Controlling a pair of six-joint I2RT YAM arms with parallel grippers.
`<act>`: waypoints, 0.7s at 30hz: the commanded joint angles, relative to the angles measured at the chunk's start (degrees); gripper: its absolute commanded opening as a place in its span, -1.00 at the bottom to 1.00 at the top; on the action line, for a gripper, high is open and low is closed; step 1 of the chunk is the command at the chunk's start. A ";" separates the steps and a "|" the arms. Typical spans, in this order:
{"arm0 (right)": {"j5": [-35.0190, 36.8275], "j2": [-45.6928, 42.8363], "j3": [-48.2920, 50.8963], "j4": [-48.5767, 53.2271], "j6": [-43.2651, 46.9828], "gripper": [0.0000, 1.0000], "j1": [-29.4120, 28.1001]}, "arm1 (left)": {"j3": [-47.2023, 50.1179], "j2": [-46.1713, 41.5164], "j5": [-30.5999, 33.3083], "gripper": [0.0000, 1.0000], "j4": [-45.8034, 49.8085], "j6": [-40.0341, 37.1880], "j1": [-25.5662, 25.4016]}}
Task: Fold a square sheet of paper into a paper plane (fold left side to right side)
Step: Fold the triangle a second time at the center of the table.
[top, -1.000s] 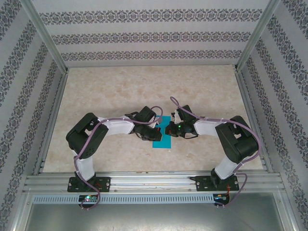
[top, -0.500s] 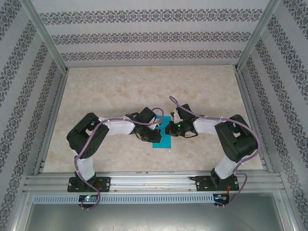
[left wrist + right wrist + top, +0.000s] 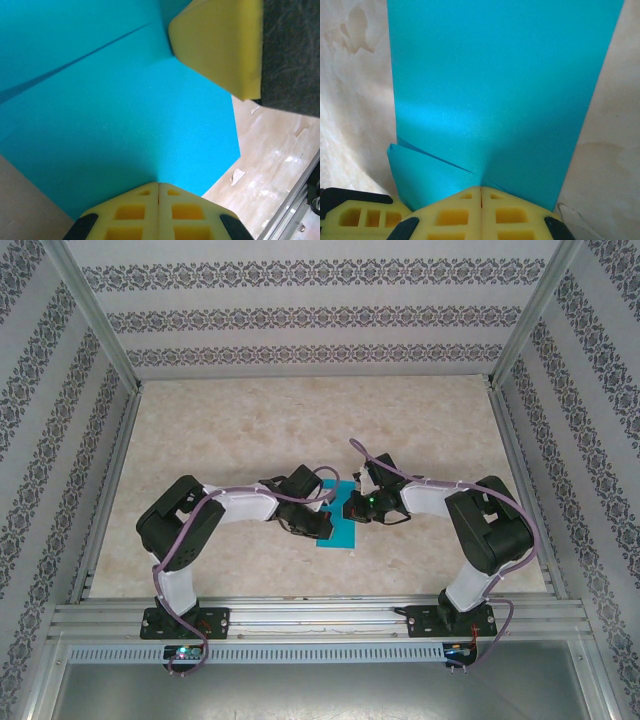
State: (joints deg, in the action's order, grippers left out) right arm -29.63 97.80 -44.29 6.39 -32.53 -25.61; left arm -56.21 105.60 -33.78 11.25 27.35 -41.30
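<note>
Beige marbled tabletop [image 3: 250,430] sits inside patterned walls [image 3: 300,315] — the teal sheet of paper [image 3: 343,533] lies on it, partly folded, under both pincers. The left pincer [image 3: 158,185] is clenched, fingers closed against each other, tips pressing the sheet. The right pincer [image 3: 480,189] is likewise clenched, tips on the paper, just opposite the left one.

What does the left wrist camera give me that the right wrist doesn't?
Left wrist: the left tool, shut, tips at the paper; a long diagonal crease; the rail at bottom right. Right wrist: the right tool, shut, at the paper's near edge; a lower layer poking out beside it; a stain on the table. Both: teal paper lying on the table.
</note>
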 commanded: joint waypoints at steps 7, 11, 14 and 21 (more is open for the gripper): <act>10.13 4.59 1.70 6.14 2.92 -1.00 2.62 | 7.95 -3.55 2.93 -0.98 3.35 0.88 -0.68; 9.79 4.59 1.58 6.15 3.32 -1.00 3.01 | 10.15 -5.24 3.86 -0.98 2.83 1.58 -0.63; 9.51 4.26 1.40 6.28 3.44 -1.00 3.11 | 11.32 -6.44 4.08 -0.98 2.64 1.85 -0.63; 6.14 2.21 0.79 5.19 3.36 -1.00 3.03 | 12.65 -8.79 4.89 -0.95 3.17 1.75 -0.55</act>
State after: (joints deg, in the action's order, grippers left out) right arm -32.08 98.41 -44.73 6.87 -30.98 -24.49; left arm -45.95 97.67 -31.24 6.83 28.77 -41.30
